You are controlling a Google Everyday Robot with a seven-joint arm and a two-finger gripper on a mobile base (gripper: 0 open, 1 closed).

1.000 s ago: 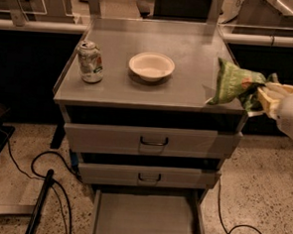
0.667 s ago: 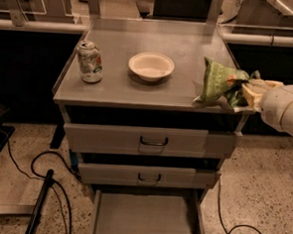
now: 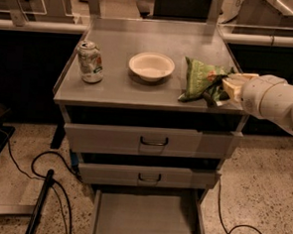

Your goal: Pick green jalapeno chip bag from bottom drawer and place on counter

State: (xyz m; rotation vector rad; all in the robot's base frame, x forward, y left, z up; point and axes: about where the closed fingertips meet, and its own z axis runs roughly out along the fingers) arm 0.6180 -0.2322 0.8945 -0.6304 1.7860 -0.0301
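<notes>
Grey metal makes up the cabinet, and its flat top, the desk (image 3: pixel 118 95), fills the middle of the camera view under a dim, warm light. Below the cabinet the speckled floor (image 3: pixel 262 180) carries dark cables (image 3: pixel 58 183) on the left and another loop at the lower right. The bottom drawer (image 3: pixel 145 220) is pulled out toward the camera, a shallow tray with low side walls and a bare bed. Above it the two upper drawers (image 3: pixel 152 140) are pushed in, each with a small dark handle at its centre. The robot's pale, ribbed arm (image 3: pixel 277 102) reaches in from the right edge over the desk's right rim. The green jalapeno chip bag (image 3: pixel 198 77) is on the right part of the desk, crinkled and tilted, its lower corner touching the surface near the front edge. A white bowl (image 3: pixel 151 65) stands upright just left of the bag, near the middle of the desk and apart from it. A green-and-white soda can (image 3: pixel 90 61) stands upright well to the left, near the left rim. The gripper (image 3: pixel 227 86) sits at the bag's right edge, just above the desk, and its jaws are closed on that edge of the bag.
</notes>
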